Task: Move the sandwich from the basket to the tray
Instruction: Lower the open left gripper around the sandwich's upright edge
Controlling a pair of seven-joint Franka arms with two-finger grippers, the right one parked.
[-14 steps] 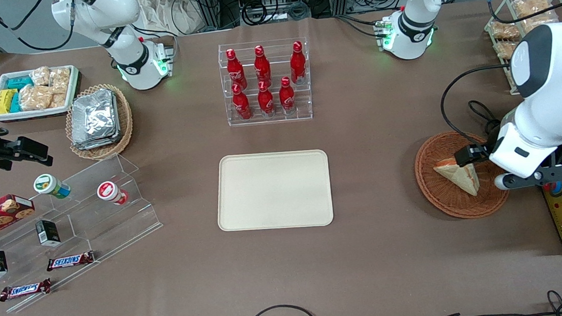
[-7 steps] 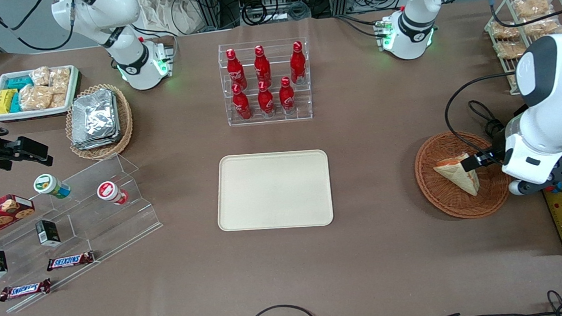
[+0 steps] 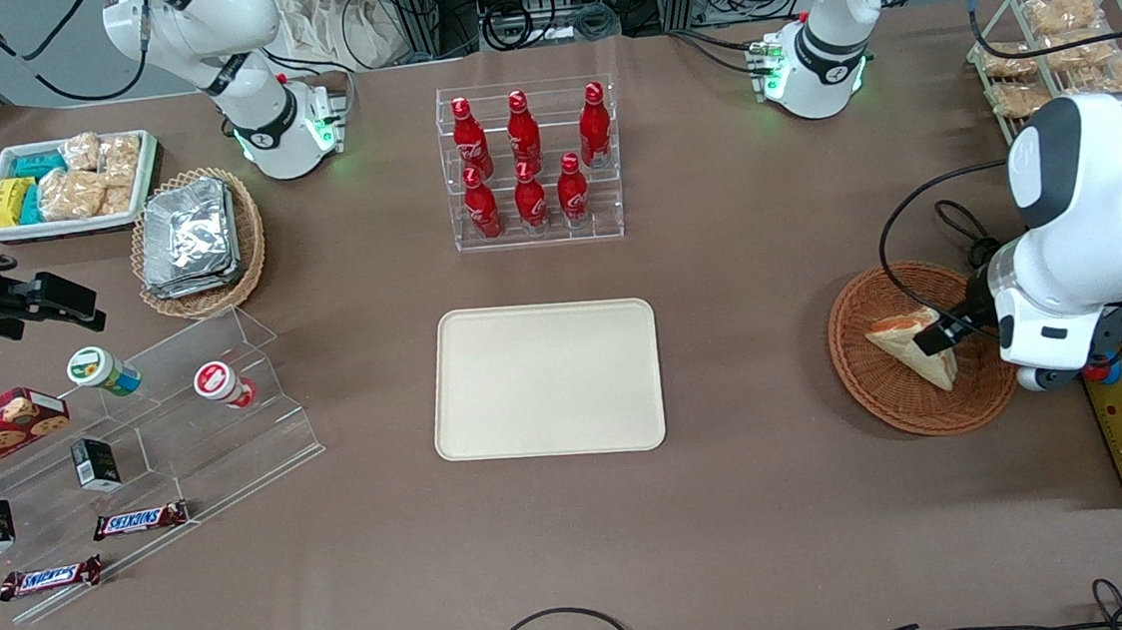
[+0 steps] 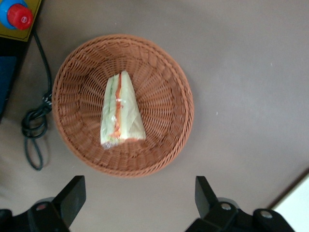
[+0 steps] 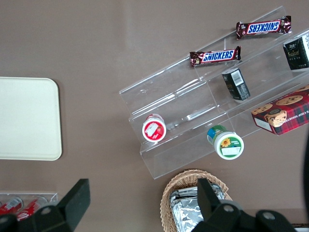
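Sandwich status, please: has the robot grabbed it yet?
Gripper open, above basket. Sandwich lies in basket, not gripped. Tray bare.

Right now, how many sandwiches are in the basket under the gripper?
1. A single sandwich lies in the middle of the basket, untouched; the gripper hovers open above it. None appears hidden.

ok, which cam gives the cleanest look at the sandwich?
Left wrist view: the sandwich lies unobstructed in the basket, filling edge visible, with the open tool above the basket's rim. In the front view the sandwich is partly covered by the arm. The right wrist view does not show it.
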